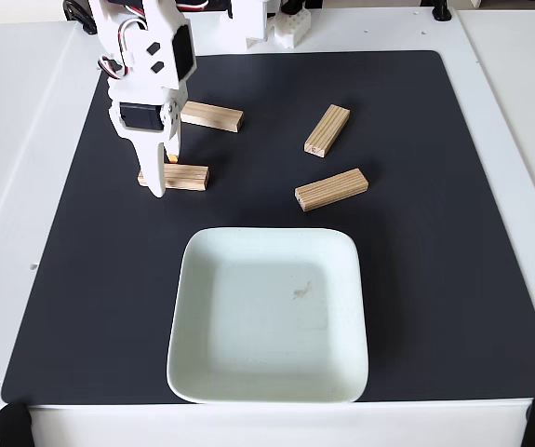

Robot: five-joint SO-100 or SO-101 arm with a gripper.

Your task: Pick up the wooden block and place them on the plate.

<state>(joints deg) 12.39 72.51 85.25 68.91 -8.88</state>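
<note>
A white table [504, 112] is filling the fixed view from edge to edge, and a black mat [453, 279] is lying square across most of it, leaving pale margins on all sides. Soft, even light is falling from above, throwing only faint shadows onto the mat. Two black clips [11, 424] are gripping the near edge at the corners. A seam is running down the tabletop at the right. Small white fittings [292, 31] are sitting along the far edge, beyond the mat.
</note>
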